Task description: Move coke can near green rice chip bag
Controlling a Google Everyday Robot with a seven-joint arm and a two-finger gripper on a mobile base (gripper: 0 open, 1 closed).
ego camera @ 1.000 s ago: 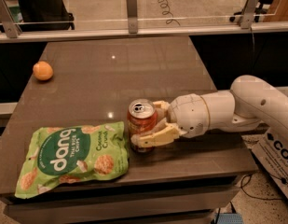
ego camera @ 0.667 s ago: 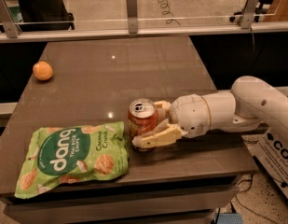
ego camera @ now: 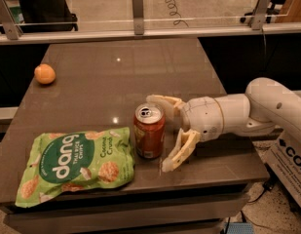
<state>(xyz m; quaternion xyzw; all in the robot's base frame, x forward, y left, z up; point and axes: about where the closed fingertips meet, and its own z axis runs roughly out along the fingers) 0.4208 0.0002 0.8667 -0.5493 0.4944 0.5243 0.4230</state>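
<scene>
The coke can [ego camera: 148, 131] is red-orange with a silver top. It stands upright on the dark table [ego camera: 116, 77], just right of the green rice chip bag [ego camera: 74, 162], close to the bag's right edge. The bag lies flat at the table's front left. My gripper [ego camera: 159, 133] reaches in from the right and is open. One finger [ego camera: 164, 101] lies behind the can and the other [ego camera: 181, 150] is in front and to its right. The can stands at the mouth of the spread jaws, and neither finger presses on it.
A round orange fruit [ego camera: 45, 74] lies at the table's left edge. A glass rail with metal posts [ego camera: 137, 6] runs behind the table. A cardboard box [ego camera: 289, 167] stands on the floor at the right, beside my white arm [ego camera: 247, 111].
The fingers were closed around the can; now they have spread apart and let it go. The can stands on the table beside the bag.
</scene>
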